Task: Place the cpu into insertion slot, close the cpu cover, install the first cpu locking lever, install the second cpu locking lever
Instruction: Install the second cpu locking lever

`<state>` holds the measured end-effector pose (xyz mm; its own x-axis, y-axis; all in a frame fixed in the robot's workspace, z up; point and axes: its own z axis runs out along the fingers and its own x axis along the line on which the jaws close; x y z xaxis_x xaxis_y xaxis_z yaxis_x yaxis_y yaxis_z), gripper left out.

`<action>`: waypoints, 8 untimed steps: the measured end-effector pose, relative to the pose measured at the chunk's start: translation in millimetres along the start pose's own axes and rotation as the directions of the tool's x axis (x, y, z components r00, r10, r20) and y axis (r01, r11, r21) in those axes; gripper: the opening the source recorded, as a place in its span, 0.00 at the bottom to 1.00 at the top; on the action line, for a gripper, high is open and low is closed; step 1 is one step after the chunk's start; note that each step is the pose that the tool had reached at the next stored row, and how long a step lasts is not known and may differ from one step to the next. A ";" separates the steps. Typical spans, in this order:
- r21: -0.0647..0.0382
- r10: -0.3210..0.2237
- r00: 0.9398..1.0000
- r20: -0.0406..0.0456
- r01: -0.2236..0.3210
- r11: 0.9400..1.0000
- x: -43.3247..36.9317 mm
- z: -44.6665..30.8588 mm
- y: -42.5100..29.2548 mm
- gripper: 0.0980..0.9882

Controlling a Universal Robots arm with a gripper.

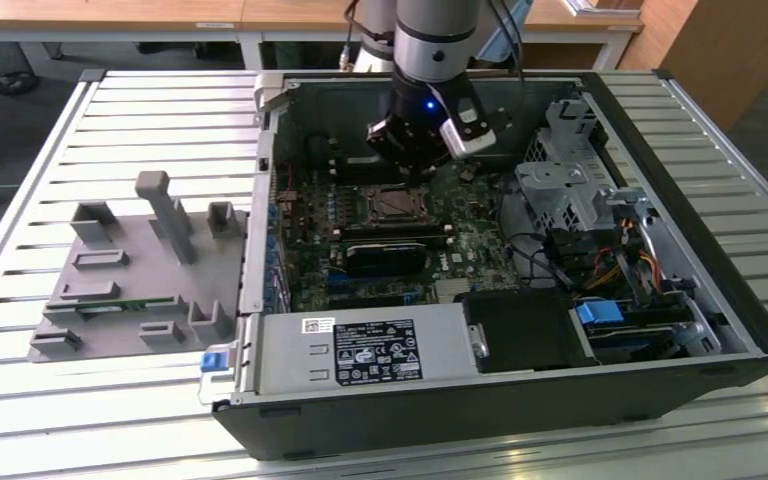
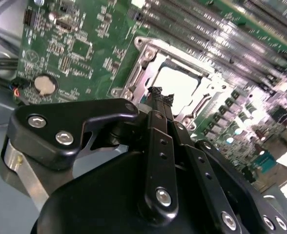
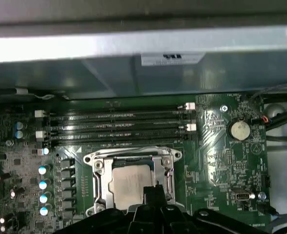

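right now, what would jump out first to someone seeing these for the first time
The arm's black gripper reaching down into the open computer case, just above the silvery cpu cover on the green motherboard. Inside that frame the pale cpu already sits in the insertion slot. On the exterior view's left, a grey fixture rests on the slatted table.

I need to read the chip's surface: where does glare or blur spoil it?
In the second wrist view the cpu is blown out white by glare; in the first wrist view it shows evenly lit, silver-beige; in the exterior view it sits shaded under the gripper.
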<state>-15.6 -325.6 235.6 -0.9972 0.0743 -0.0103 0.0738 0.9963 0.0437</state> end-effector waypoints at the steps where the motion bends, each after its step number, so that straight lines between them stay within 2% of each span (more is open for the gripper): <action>1: 0.000 0.000 1.000 0.000 0.000 1.000 -0.2 -0.1 -2.3 0.01; 8: -0.006 0.000 1.000 -0.001 0.000 1.000 -1.5 -0.6 -19.9 0.01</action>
<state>-15.6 -345.6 235.3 -0.9972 0.0745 -0.0097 0.0739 0.9960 0.0499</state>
